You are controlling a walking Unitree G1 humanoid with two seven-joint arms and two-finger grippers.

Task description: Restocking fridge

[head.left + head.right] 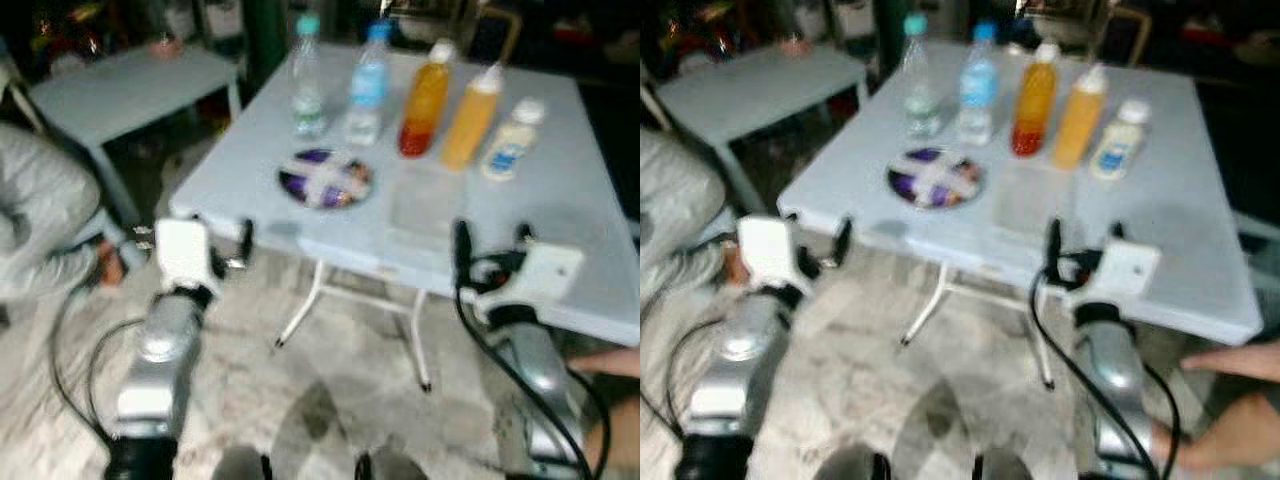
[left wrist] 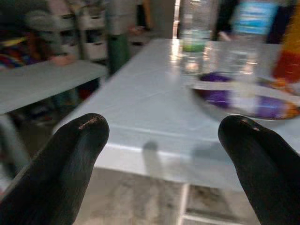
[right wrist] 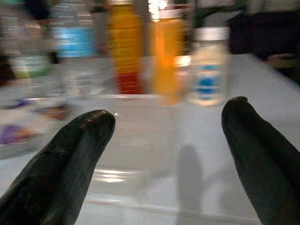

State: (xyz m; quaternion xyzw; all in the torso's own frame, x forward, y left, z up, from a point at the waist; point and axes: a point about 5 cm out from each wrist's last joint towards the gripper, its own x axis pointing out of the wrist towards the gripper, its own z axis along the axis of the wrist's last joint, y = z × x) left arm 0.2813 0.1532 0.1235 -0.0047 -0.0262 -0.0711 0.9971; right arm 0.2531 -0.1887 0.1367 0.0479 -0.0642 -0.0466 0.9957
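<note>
Five bottles stand in a row at the far side of a pale folding table [image 1: 560, 200]: a clear green-capped water bottle [image 1: 307, 80], a blue-labelled water bottle [image 1: 368, 85], a red-orange juice bottle [image 1: 424, 100], an orange juice bottle [image 1: 470, 118] and a small white bottle [image 1: 510, 140]. In front of them lie a plate with purple packets taped on it and a clear flat container [image 1: 420, 205]. My left gripper [image 1: 232, 250] hangs open just off the table's near left corner. My right gripper [image 1: 492, 245] is open at the near edge, facing the juice bottles [image 3: 140, 47], with nothing held.
A second pale table [image 1: 130, 85] stands at the back left. A person in grey [image 1: 40, 210] sits low on my left. Another person's hand [image 1: 1230, 400] reaches in at the lower right by my right arm. White table legs [image 1: 300, 310] cross the marbled floor ahead.
</note>
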